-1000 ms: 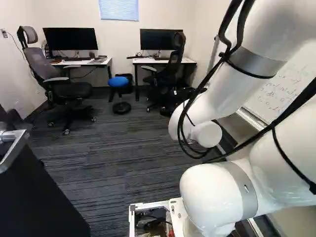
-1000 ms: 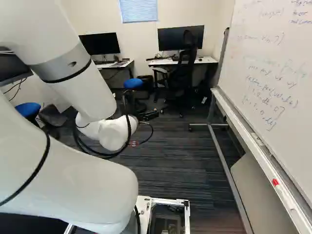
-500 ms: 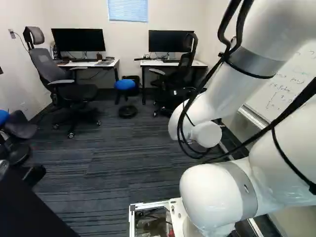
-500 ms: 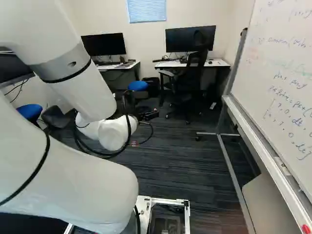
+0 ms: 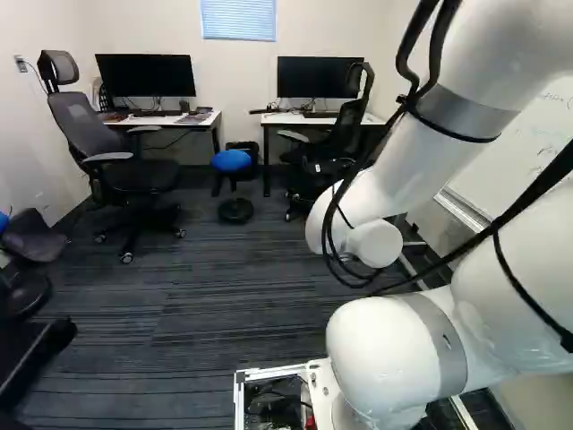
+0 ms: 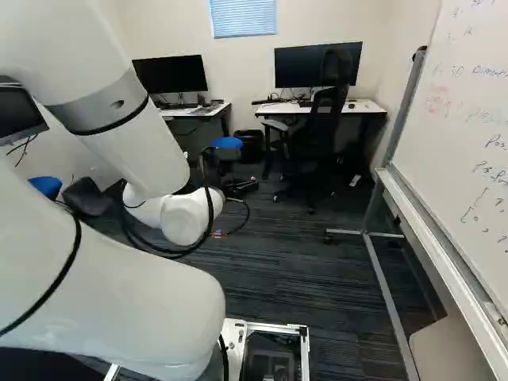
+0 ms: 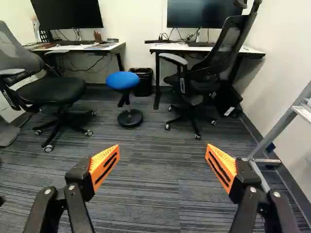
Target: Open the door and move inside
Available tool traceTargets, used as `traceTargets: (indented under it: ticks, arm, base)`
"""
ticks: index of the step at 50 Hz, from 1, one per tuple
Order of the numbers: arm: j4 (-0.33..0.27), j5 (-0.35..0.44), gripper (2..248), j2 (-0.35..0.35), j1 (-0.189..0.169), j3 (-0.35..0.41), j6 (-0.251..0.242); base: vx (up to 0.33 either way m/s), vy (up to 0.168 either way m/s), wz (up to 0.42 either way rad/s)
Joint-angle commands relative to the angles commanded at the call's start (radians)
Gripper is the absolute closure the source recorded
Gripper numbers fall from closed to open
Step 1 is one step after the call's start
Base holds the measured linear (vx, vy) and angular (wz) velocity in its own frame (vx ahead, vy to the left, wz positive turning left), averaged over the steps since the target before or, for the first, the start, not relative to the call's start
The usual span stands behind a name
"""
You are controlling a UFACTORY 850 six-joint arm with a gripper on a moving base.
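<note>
Striped carpet [image 7: 146,194] spreads below the gripper [image 7: 162,145], its fingers wide apart, holding nothing. Ahead stand a stool [image 7: 122,80] and chairs [image 7: 56,94], then the far wall [image 7: 134,24]; a whiteboard [image 6: 468,143] flanks the right side. No view shows the door, so its place can't be told. Opening is probably done and entry well along, perhaps with a short roll inward left.
</note>
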Motion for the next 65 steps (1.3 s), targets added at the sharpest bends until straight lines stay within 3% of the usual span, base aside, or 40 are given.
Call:
traceTargets:
  ticks: [50, 65]
  arm:
    - [0.0, 0.0, 3, 0.0, 0.0, 0.0, 0.0]
    - [0.0, 0.0, 3, 0.0, 0.0, 0.0, 0.0]
  base:
    - [0.236, 0.006, -0.004]
    - [0.047, 0.002, -0.001]
